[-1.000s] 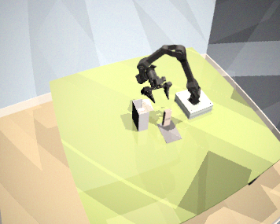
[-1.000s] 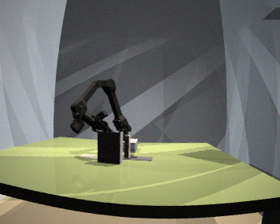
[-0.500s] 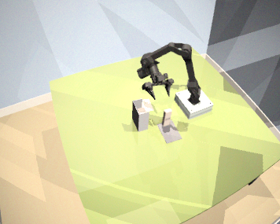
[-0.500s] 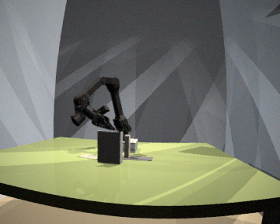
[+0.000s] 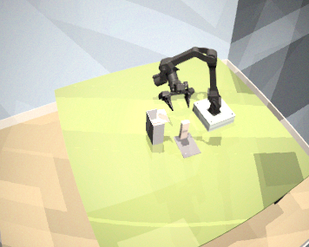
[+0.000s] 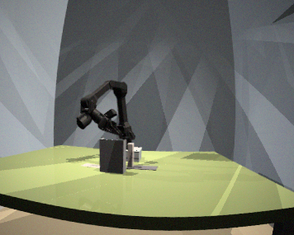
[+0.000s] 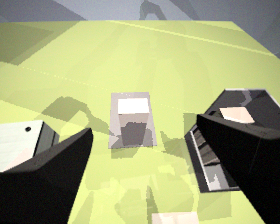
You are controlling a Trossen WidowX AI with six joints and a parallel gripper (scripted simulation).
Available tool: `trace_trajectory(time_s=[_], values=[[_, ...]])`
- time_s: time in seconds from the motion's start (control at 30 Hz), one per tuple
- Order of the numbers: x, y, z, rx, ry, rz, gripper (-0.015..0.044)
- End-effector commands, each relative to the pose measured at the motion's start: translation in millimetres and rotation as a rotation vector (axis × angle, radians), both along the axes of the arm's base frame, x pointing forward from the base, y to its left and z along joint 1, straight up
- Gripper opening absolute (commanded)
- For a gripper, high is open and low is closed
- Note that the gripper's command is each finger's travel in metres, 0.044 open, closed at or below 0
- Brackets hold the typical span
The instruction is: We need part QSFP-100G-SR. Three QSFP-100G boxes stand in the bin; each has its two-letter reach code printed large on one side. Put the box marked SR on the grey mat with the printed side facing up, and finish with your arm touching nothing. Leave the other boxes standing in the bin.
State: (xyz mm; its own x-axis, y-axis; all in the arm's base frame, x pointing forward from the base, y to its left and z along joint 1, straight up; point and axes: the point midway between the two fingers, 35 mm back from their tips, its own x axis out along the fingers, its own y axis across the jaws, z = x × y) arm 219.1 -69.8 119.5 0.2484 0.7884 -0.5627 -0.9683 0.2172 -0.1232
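Observation:
One pale box [image 5: 184, 130] [image 6: 130, 154] [image 7: 133, 106] stands upright on the grey mat [image 5: 190, 151] [image 6: 149, 168] [image 7: 114, 120]. Its side towards the wrist camera has a dark lower part; I cannot read a code there. The bin [image 5: 158, 134] [image 6: 111, 156] [image 7: 239, 97] stands beside the mat. A pale box top [image 7: 236, 115] shows inside it in the wrist view; the right finger hides part of the bin, so I cannot count its boxes. My gripper [image 5: 180, 108] [image 7: 144, 125] is open and empty, held above the table on the arm-base side of the mat and bin, touching neither.
The white base block [image 5: 217, 118] [image 7: 20, 142] of the arm stands near the mat, left in the wrist view. A pale flat patch [image 7: 175, 218] shows at the wrist view's bottom edge; I cannot tell what it is. Shadows and light patches cross the green table [image 5: 133, 178].

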Motion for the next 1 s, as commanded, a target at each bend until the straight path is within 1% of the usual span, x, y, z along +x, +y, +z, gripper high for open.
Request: trace_trajectory(time_s=[0.0,0.3,0.43,0.97], values=[[3.3,14.6,4.0,0.001,0.000,-0.002,0.0440],[6.6,51.8,13.9,0.014,-0.006,0.001,0.0440],[5.9,52.7,14.1,0.013,-0.007,-0.025,0.0440],[-1.4,54.8,13.4,0.034,-0.028,-0.289,0.0440]])
